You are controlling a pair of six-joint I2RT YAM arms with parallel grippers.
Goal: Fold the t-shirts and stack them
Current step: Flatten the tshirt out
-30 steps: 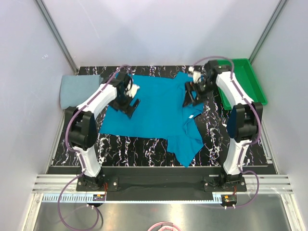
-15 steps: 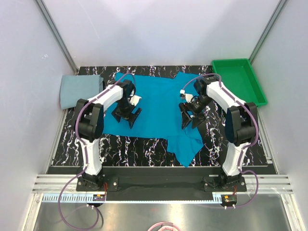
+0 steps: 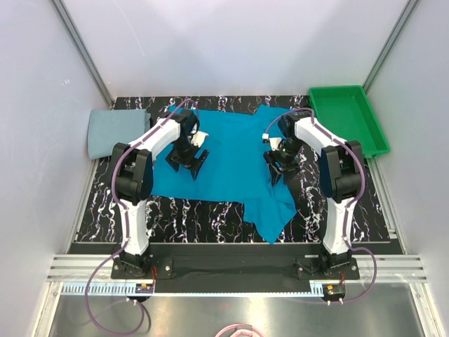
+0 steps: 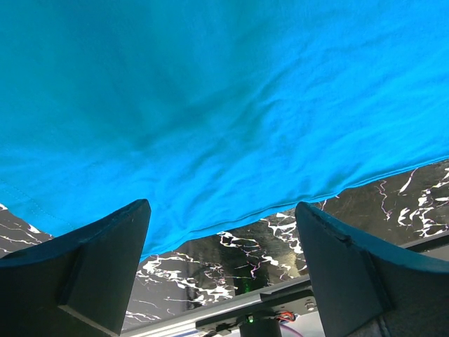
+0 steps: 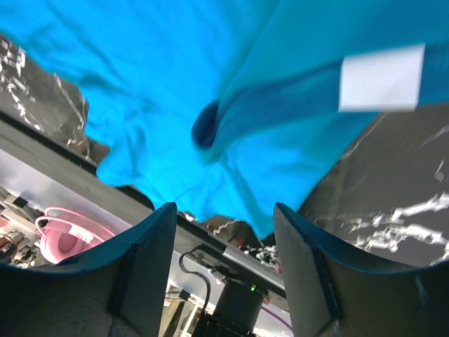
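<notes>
On the black counter (image 3: 175, 214), found the teal t-shirt (image 3: 231, 151) spread wide, the grey t-shirt (image 3: 112, 130) far left. Hung left gripper (image 3: 186, 166) and right gripper (image 3: 275, 170) low over the teal one, arms bent, jaws apart, empty.

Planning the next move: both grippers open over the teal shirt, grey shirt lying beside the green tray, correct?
Not quite: the top view shows the grey shirt at the left end, with the green tray across at the right end. The rest holds.
</notes>
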